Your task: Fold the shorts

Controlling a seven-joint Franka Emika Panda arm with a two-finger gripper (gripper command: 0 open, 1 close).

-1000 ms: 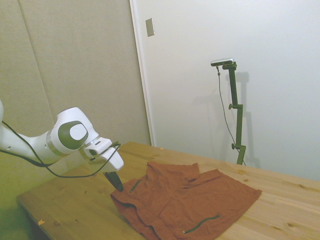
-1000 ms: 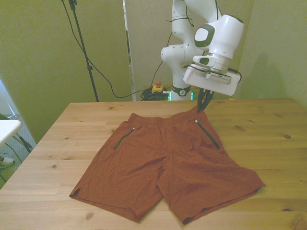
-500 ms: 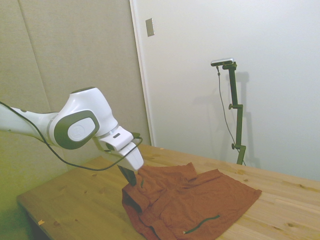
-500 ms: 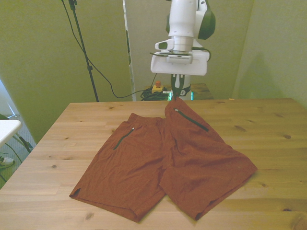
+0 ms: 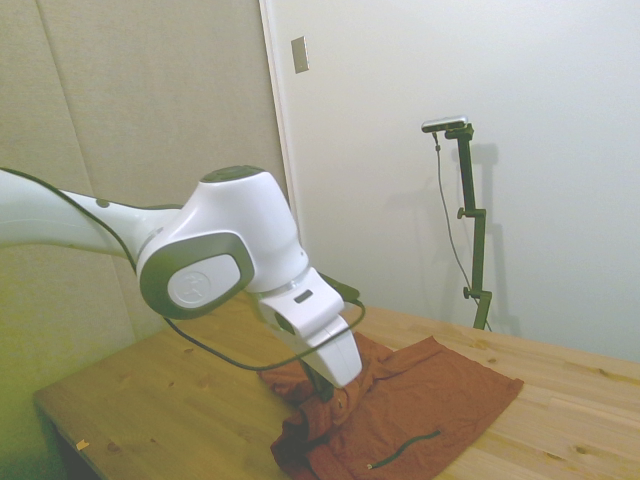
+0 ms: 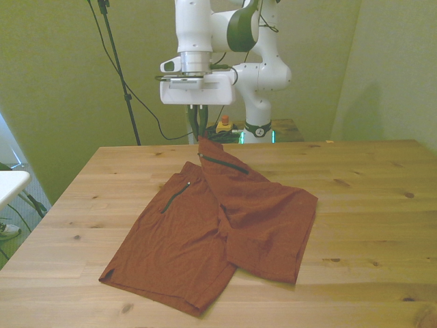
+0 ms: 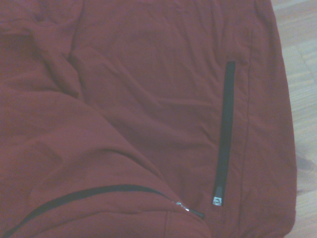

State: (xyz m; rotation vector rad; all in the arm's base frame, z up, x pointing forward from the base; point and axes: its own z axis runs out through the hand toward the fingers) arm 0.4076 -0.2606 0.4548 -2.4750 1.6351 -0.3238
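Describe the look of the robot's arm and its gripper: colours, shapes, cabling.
The arm is glossy white, built of rounded, bulbous segments with dark grey caps at the joints. A thin black cable hangs in a loop under the wrist. The gripper has a flat, boxy white body and two slim dark fingers below it. The white base carries a dark band with a small round mark.

No legible text, labels, brand marks or numbers in any view. Zipper pull [image 7: 216, 200] on the shorts [image 6: 205, 232] carries a small pale mark, too blurred to read. Robot arm [image 6: 198, 41] housing shows no readable markings.
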